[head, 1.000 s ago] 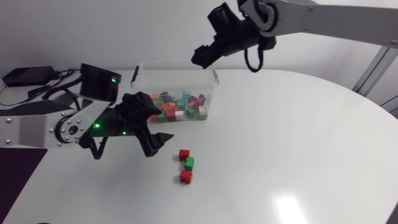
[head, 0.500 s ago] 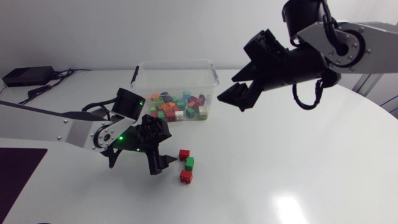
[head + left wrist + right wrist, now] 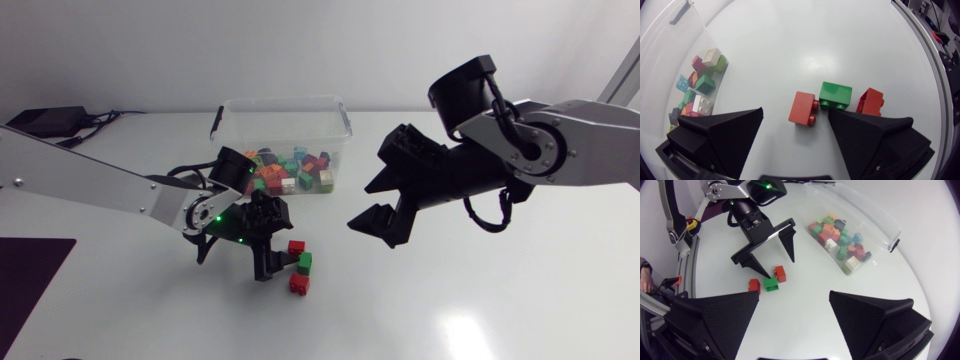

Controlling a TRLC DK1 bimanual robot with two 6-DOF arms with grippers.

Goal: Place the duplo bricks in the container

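The desk (image 3: 470,290) is plain white. 3 bricks lie loose on it: a red brick (image 3: 802,107), a green brick (image 3: 835,95) and another red brick (image 3: 870,101). The container (image 3: 232,128) is clear, colourless plastic. The bricks inside it (image 3: 285,172) mix red, green, orange, teal, cream-white and near-black. The left hand (image 3: 275,268) and the right hand (image 3: 377,230) are matte black. The left arm (image 3: 100,180) and the right arm (image 3: 590,150) are silver-grey with black joints. Small green lights (image 3: 207,212) glow on the left arm's wrist.

No print, number or sign is legible on the duplo bricks (image 3: 304,262) or the container (image 3: 236,122).
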